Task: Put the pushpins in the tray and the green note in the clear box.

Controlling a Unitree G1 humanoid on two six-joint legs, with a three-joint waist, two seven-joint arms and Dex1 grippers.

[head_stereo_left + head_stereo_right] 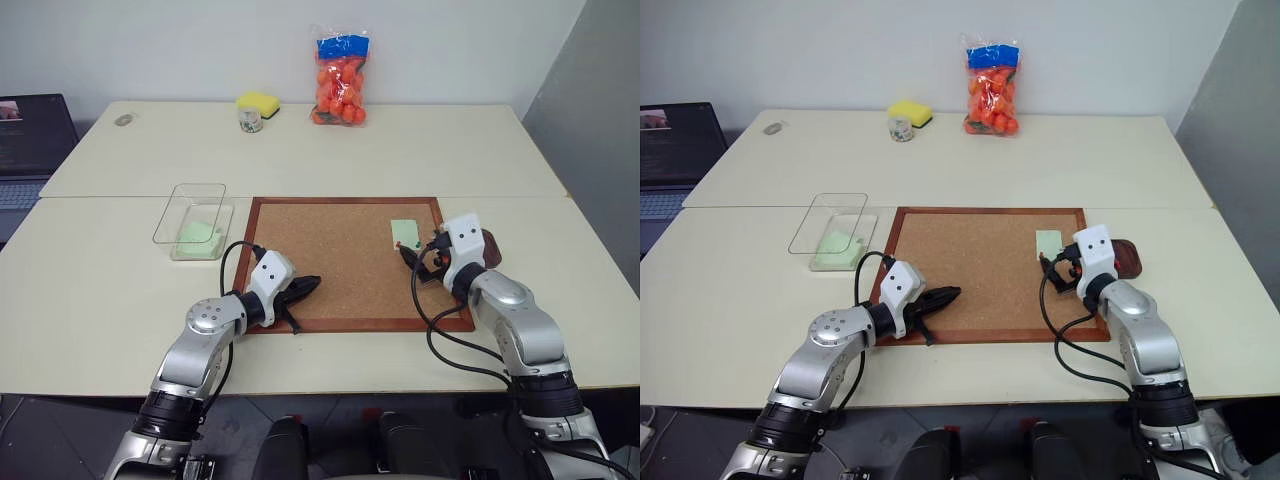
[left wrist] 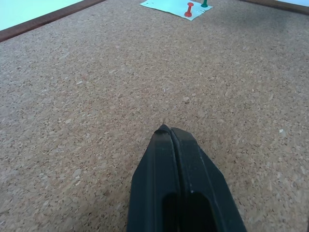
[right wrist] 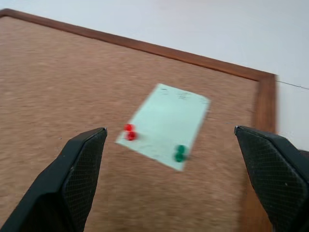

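Hovering with fingers spread just short of the green note (image 3: pixel 164 125), pinned on the cork board (image 1: pixel 330 260) by a red pin (image 3: pixel 129 132) and a green pin (image 3: pixel 179 153), the right gripper (image 3: pixel 174 183) should probably pinch each tiny, slippery head; the left gripper (image 2: pixel 171 140) is closed.

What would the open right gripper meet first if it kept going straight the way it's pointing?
Probably the pale green paper note pinned to the cork board, between its red pushpin and green pushpin; depth is unclear.
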